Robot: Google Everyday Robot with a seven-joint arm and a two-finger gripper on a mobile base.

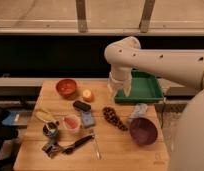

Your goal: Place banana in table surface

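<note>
The banana (45, 116), pale yellow and curved, lies on the table surface (130, 152) near its left edge, just above a dark round tin. My gripper (121, 90) hangs from the white arm over the back of the table, at the left rim of the green tray (142, 90). It is well to the right of the banana and apart from it. Nothing shows in the gripper.
A red bowl (66, 87) and a round orange fruit (87, 95) sit at the back left. Mid-table lie a dark bar (81, 105), a blue packet (88, 119), a pink cup (71, 122) and grapes (114, 118). A purple bowl (143, 131) is front right, utensils (77, 144) front left.
</note>
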